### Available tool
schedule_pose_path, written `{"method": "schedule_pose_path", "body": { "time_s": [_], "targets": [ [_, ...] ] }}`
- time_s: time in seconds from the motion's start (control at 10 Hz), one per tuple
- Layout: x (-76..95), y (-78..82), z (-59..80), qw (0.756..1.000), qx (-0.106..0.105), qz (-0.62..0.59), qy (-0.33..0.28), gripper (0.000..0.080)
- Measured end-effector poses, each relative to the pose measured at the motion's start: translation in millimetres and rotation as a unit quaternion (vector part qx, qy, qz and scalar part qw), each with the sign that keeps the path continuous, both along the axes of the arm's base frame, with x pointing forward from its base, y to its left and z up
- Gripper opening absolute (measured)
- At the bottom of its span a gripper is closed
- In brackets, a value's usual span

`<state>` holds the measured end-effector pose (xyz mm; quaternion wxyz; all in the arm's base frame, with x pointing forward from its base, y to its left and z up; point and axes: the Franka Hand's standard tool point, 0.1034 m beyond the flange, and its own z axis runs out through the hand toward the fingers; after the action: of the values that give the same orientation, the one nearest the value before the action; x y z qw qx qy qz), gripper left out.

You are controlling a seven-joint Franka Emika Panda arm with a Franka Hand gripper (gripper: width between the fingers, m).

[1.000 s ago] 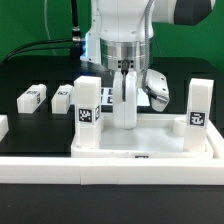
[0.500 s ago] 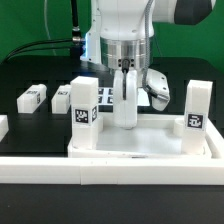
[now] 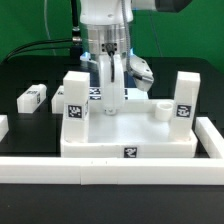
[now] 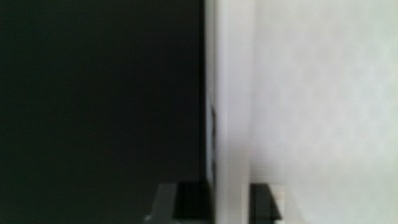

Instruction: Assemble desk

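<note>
Exterior view: white plastic rectangular tray-like desk top (image 3: 90,148) sits below the gripper (image 3: 111,78). One white square tagged leg (image 3: 74,100) and a second tagged leg (image 3: 183,98) stand upright in corners, flanking the gripper. Gripper pinches the tray's rear rim. Another leg (image 3: 33,97) lies loose on black surface (image 3: 20,75), well aside. Roughly half done, judging by this.

The arm (image 3: 108,14) stands upright above the middle of the worktop (image 3: 20,75), its wrist pointing straight down. The gripper (image 3: 111,90) hangs vertically, and its two fingers (image 4: 180,203) are pressed tight against opposite sides of the white tray's rear rim.
</note>
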<state>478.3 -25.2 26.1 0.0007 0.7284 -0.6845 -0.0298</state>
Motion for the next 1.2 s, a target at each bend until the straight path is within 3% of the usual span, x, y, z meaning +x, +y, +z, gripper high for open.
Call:
{"method": "schedule_pose_path", "body": {
  "time_s": [0.3,0.7,1.2],
  "targets": [
    [-0.8,1.0,-2.9,0.999,0.0,0.033,0.001,0.0059],
    [-2.1,-0.6,-4.6,0.987,0.006,0.163,-0.002,0.0059],
    [-3.3,-17.0,-6.4,0.948,0.005,0.318,-0.002,0.006]
  ]
}}
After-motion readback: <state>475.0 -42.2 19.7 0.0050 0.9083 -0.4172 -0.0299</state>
